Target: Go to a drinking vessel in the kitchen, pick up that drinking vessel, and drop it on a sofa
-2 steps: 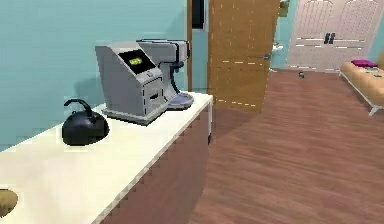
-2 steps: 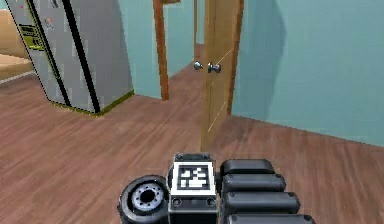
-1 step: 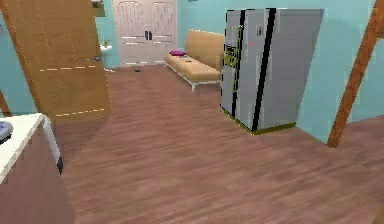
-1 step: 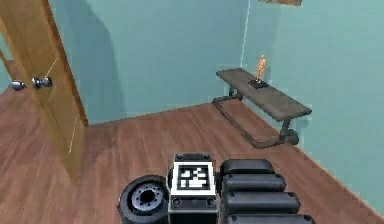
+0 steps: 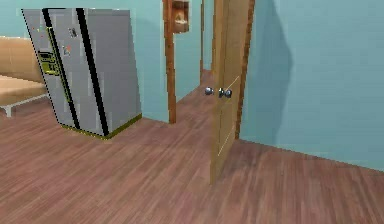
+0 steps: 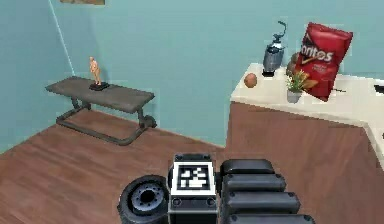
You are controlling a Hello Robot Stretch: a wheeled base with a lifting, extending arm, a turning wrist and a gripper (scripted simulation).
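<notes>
A tan cushioned seat like a sofa (image 5: 14,82) shows at the forward view's left edge, behind a grey two-door fridge (image 5: 82,68). In the arm side view a pale counter (image 6: 330,104) at the right carries a small grey and dark bottle-like thing (image 6: 272,55), a round brown thing (image 6: 251,79), a little potted plant (image 6: 295,83) and a red snack bag (image 6: 324,57). At that view's bottom edge the retracted arm (image 6: 256,192) lies with a white marker square (image 6: 193,180), and the gripper's dark body (image 6: 146,200) sits left of it. I cannot tell whether it holds anything.
A wooden door (image 5: 229,85) stands open in the middle of the forward view, with a doorway and hall behind it. Teal walls close the right. A low dark bench (image 6: 100,97) with a small orange figure (image 6: 95,72) stands by the wall. The wooden floor (image 5: 120,180) lies bare ahead.
</notes>
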